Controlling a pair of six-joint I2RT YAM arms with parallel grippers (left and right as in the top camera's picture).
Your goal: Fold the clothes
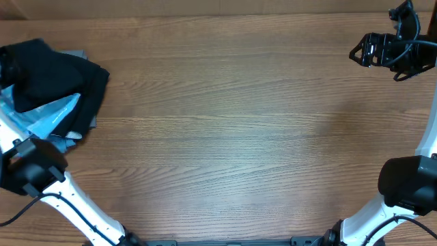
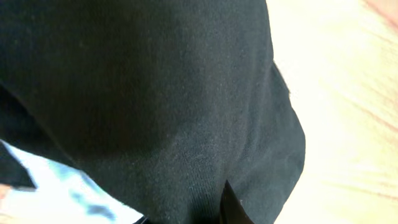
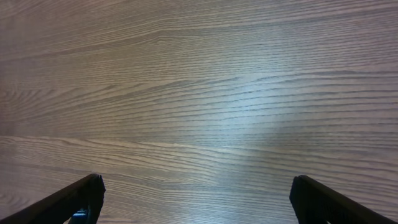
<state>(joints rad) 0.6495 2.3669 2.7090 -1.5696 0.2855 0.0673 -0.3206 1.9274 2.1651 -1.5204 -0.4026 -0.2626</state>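
Note:
The clothes, a plain black T-shirt [image 1: 61, 78], lie bunched on top of a pile at the table's far left edge. My left gripper [image 1: 12, 68] sits at the pile's left end, shut on a fold of the black fabric. In the left wrist view the black shirt [image 2: 155, 93] fills most of the frame, and only one dark fingertip [image 2: 233, 208] pokes out against it. My right gripper [image 1: 362, 53] hangs open at the far right back of the table, well away from the shirt. Its two fingers [image 3: 81, 199] stand wide apart over bare wood.
A light-blue garment with white print [image 1: 51, 115] lies under the black shirt and shows in the left wrist view's lower left [image 2: 56, 193]. A grey garment [image 1: 76, 55] peeks out behind the pile. The wooden table [image 1: 232, 137] stretches between the two arms.

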